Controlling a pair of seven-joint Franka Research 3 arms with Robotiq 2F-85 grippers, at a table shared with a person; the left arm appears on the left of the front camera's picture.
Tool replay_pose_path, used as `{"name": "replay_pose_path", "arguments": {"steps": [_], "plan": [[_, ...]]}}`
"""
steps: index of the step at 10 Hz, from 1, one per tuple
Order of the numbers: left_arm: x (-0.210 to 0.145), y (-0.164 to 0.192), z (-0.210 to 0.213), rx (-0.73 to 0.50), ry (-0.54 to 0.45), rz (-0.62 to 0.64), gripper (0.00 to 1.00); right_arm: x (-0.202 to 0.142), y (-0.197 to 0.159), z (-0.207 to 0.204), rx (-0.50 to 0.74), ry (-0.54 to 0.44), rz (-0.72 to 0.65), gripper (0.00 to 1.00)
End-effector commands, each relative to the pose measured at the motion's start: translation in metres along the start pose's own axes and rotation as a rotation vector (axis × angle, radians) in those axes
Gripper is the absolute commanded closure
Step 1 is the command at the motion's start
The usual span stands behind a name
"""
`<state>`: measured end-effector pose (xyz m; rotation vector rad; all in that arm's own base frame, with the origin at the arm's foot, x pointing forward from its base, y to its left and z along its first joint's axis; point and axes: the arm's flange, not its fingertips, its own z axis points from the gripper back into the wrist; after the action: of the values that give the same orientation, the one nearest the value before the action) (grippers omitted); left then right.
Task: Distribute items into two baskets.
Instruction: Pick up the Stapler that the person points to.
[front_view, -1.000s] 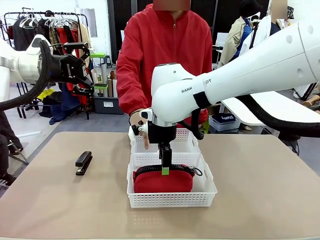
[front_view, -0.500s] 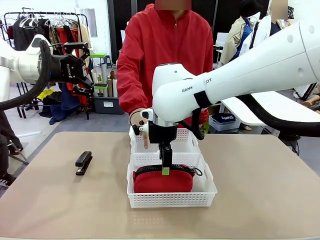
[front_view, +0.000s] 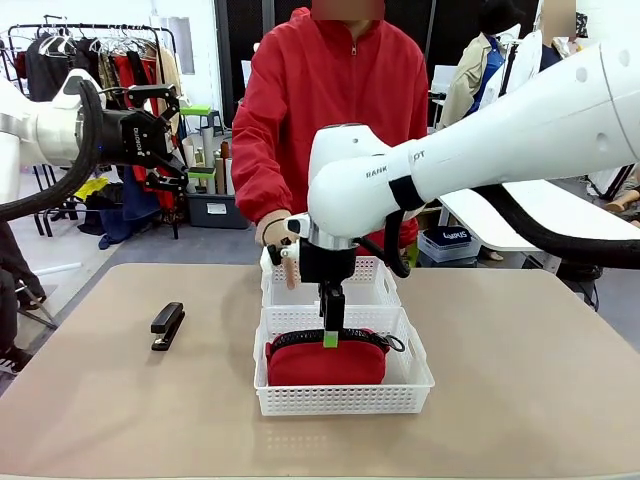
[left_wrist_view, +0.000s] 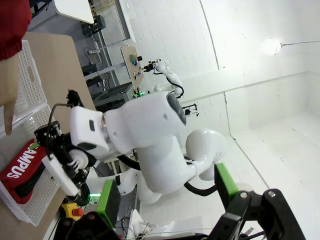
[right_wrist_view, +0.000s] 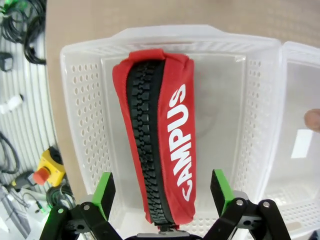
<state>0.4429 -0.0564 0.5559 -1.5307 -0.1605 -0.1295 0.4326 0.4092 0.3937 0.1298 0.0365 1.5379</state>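
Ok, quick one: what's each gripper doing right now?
Left gripper: open, empty, held up in the air.
Right gripper: open, over the red Campus pouch lying in the near basket, gripping nothing.

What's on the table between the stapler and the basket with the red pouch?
Nothing. The front view shows bare table between stapler and basket.

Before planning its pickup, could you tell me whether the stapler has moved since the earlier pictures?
No; the stapler lies in the same spot on the table, left of the front basket.
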Motion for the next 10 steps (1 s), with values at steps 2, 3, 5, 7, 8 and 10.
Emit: {"name": "replay_pose_path", "arguments": {"steps": [2, 3, 5, 7, 8, 10], "plan": [[0.0, -0.002, 0.001, -0.003, 0.0, -0.004, 0.0, -0.021, -0.006, 0.036, 0.027, -0.142, -0.056, 0.0], [0.0, -0.002, 0.001, -0.003, 0.0, -0.004, 0.0, -0.029, -0.01, 0.046, 0.032, -0.166, -0.071, 0.0], [0.0, -0.002, 0.001, -0.003, 0.0, -0.004, 0.0, -0.043, -0.014, 0.064, 0.066, -0.219, -0.098, 0.0], [0.0, -0.002, 0.001, -0.003, 0.0, -0.004, 0.0, -0.051, -0.018, 0.076, 0.043, -0.235, -0.113, 0.0], [0.0, -0.002, 0.001, -0.003, 0.0, -0.004, 0.0, -0.059, -0.022, 0.086, 0.039, -0.242, -0.137, 0.0], [0.0, -0.002, 0.001, -0.003, 0.0, -0.004, 0.0, -0.086, -0.037, 0.121, 0.091, -0.319, -0.224, 0.0]]}}
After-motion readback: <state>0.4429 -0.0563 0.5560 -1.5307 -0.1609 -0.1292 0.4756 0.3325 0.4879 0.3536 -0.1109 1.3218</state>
